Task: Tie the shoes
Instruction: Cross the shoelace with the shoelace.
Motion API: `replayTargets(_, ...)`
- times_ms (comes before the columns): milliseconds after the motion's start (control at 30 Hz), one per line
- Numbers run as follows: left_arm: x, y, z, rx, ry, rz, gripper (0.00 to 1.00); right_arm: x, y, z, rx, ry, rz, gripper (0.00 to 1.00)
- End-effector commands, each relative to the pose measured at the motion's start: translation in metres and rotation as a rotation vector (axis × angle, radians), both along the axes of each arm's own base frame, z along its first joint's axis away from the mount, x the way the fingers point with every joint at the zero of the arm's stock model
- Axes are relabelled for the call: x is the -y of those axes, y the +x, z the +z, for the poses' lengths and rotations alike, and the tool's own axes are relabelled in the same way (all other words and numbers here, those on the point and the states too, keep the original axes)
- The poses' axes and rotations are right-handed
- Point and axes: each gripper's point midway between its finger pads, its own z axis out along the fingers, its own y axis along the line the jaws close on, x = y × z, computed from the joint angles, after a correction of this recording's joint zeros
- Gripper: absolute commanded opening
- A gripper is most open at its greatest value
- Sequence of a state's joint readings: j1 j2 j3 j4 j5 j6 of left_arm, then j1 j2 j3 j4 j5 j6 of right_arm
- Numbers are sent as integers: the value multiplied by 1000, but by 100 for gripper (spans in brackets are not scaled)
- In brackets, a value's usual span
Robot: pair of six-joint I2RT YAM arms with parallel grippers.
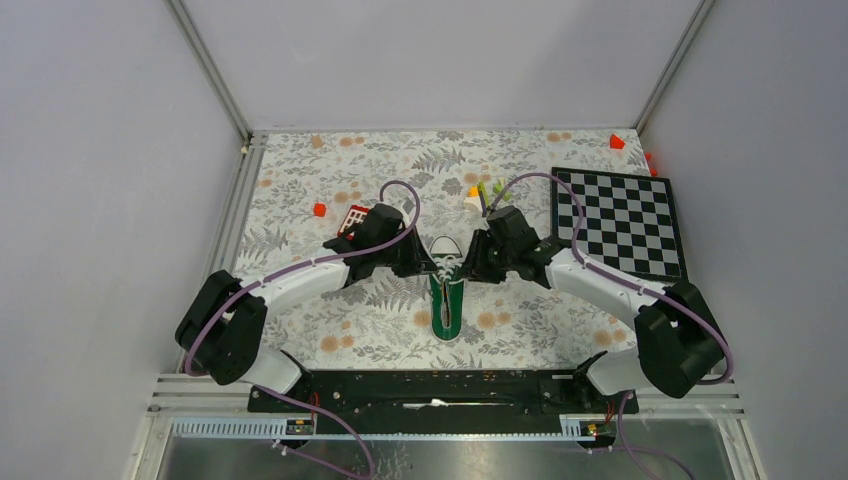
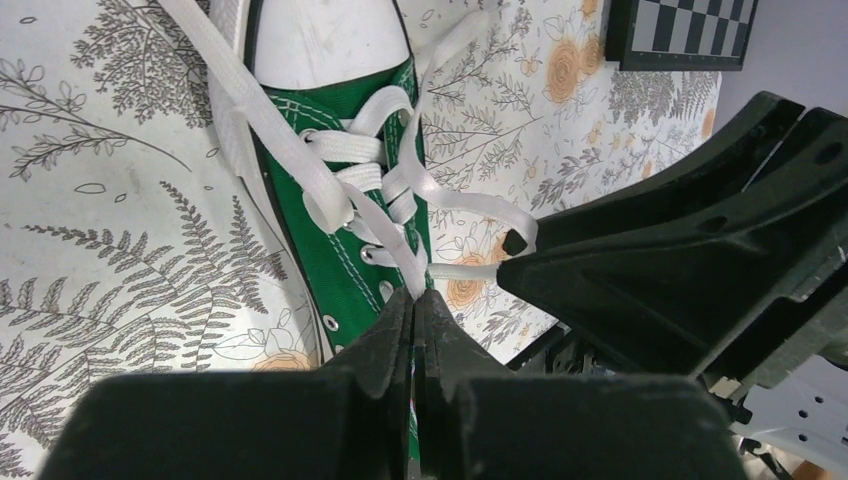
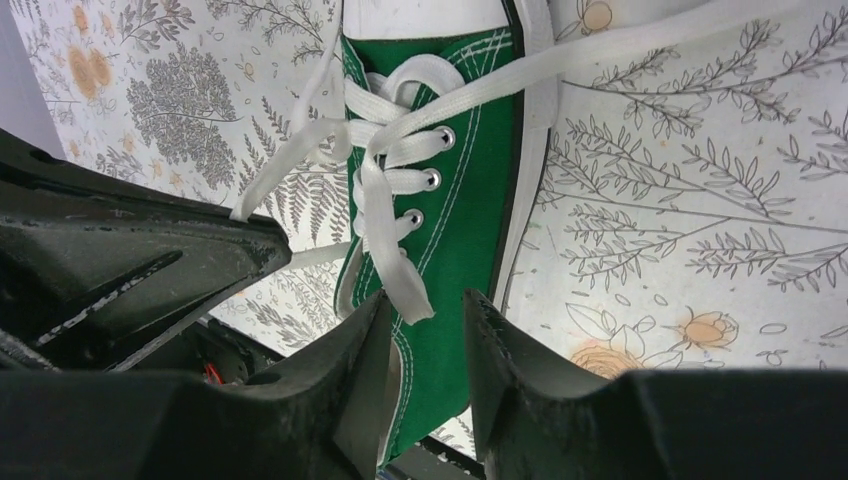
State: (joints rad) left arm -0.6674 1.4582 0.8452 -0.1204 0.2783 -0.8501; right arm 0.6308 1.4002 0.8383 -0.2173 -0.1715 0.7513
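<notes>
Green sneaker point(image 1: 447, 292) sits at centre of the top view on the floral tablecloth point(image 1: 300, 190), toe toward the top of the frame, both arms converging on it. White laces point(image 2: 335, 175) are threaded through the eyelets, but no knot or bow is visible, and loose ends trail off both sides past the toe cap. Tying looks well under way, with the laces drawn into loops and the bow still left. Left gripper point(image 2: 418, 300), lower centre of its wrist view, is clamped tight on a lace strand over the eyelets. Right gripper point(image 3: 425, 305) stands partly open, a lace end lying in the gap, seemingly not pinched.
</notes>
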Motion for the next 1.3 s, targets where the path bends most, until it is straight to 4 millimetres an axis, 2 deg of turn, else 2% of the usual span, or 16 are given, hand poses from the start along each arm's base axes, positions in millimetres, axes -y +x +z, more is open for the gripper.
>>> replayTargets(0,13,6,27,94,-72,-61,0,-5,24,15,115,9,8,38)
replayTargets(300,13,2,27,100,-76,-76,0,-18,37,30,199,39,65,16)
replayTargets(367,12,2,27,104,-75,-75,0,-19,37,32,202,32,75,18)
replayTargets(467,12,2,28,107,-74,-76,0,-17,39,29,192,-4,85,30)
replayTargets(600,13,2,27,106,-75,-81,0,-19,41,26,187,-9,97,30)
replayTargets(733,13,2,27,104,-75,-83,0,-24,41,27,184,12,108,17)
replayTargets(800,12,1,28,108,-76,-86,0,-28,40,29,183,33,118,3)
replayTargets(833,13,1,29,111,-77,-89,0,-29,39,29,179,39,123,0)
replayTargets(1067,12,0,32,132,-84,-100,0,-42,31,35,163,94,169,0)
replayTargets(1267,16,-3,36,130,-109,-117,0,-59,18,32,96,152,210,0)
